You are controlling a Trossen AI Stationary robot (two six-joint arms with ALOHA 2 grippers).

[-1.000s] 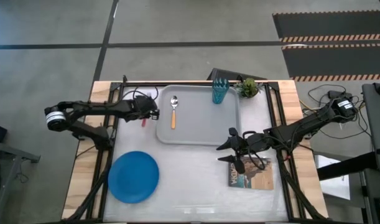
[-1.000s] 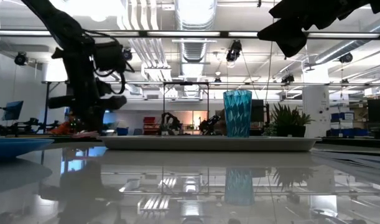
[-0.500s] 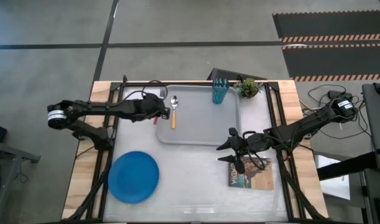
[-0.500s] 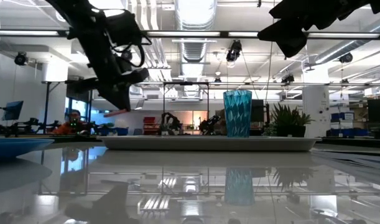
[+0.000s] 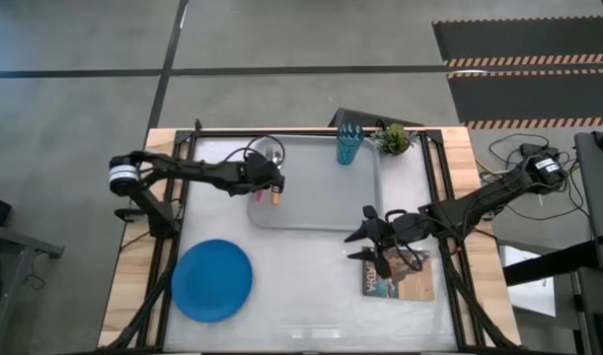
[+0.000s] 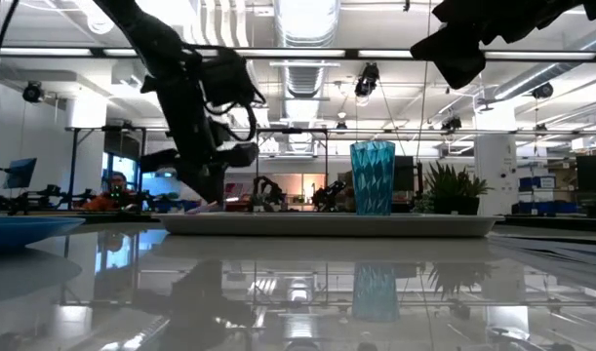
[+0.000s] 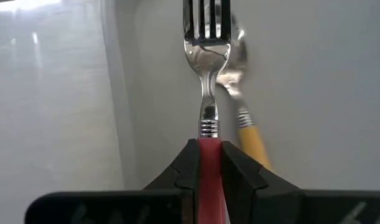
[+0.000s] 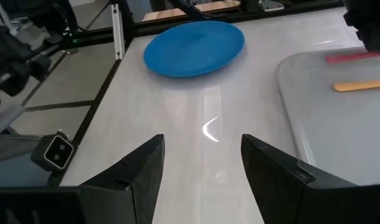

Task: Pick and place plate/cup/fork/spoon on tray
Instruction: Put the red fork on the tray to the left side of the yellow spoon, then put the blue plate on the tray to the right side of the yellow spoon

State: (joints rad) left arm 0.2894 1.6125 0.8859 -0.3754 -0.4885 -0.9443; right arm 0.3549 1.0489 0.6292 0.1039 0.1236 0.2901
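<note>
The left arm reaches from the left edge of the bench across to the tray's left rim. Its pincer [image 5: 271, 179] is clenched on the pink-red handle of the fork [image 7: 205, 74]. The fork points away from the wrist, tines forward, over the tray floor. In the low view the left pincer [image 6: 215, 185] hangs low just above the tray's left end, with the arm sloping down from the upper left.

The right arm extends from the right edge of the bench toward the centre. Its pincer [image 5: 368, 240] hovers just past the tray's near right corner, over the far left corner of a book [image 5: 398, 275]. Its fingers [image 8: 137, 171] are spread apart and hold nothing.

The spoon [image 7: 244, 93] lies on the tray just right of the fork, orange handle toward the near side. From above, its bowl shows just beyond the left pincer and the near end of its handle beside it. The cup [image 5: 349, 144] stands upright in the far right part of the tray [image 5: 326, 202]. The plate [image 5: 212, 280] lies flat on the bench, near left, well apart from the tray.

A small potted plant [image 5: 394, 138] stands just beyond the tray's far right corner. The bench [image 5: 301, 296] has a glossy white top with wooden side margins. The floor around it is grey concrete with striped mats at the far right. The low view shows an open hall with ceiling ducts and lights.
</note>
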